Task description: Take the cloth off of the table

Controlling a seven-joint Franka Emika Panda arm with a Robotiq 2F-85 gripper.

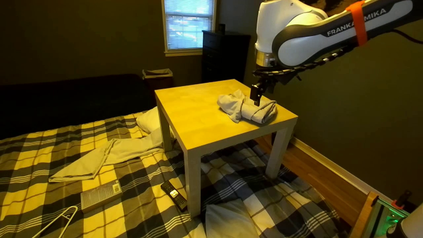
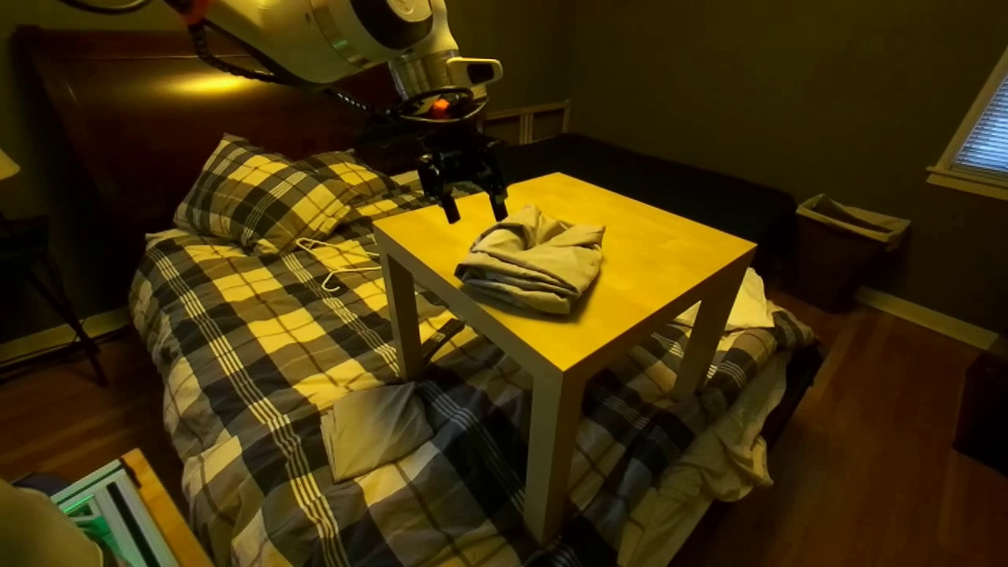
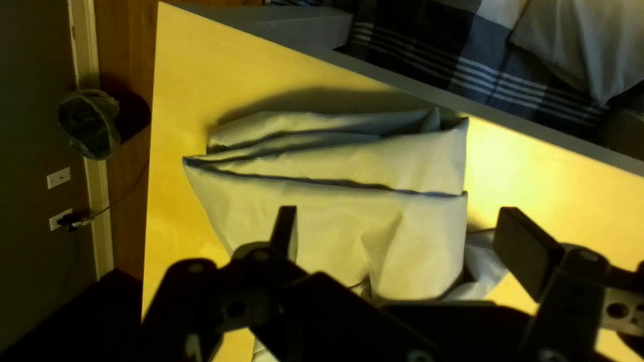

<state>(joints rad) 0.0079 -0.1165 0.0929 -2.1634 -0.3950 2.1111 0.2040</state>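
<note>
**Cloth (image 2: 535,264) on the desk (image 2: 646,236), end effector (image 2: 476,213) spread above it**

In an exterior view: arm (image 1: 304,44) extends over the desk, end effector pointing down, seen side-on. Its tip overlaps the cloth's outline; contact cannot be told from this angle. Cloth is bundled and creased, beneath the end effector and out to both sides of the tip. Lower down, well apart from the end effector: plaid bedspread (image 1: 138,211) with the desk standing on it, a remote (image 1: 174,195), a flat box (image 1: 100,196).

In an exterior view: both fingers (image 2: 450,209) visible, set wide apart, holding nothing. Cloth lies close by the fingertips and lower, stacked folds showing on the side away from the end effector. Also lower and well apart: plaid pillow (image 2: 260,197).

Wrist view: fingers far apart, no cloth pinched. Cloth shows below them, in the gap and ahead of the fingertips, folds running crosswise. Wall outlets (image 3: 58,178) lie past the desk, well apart from the end effector.
</note>
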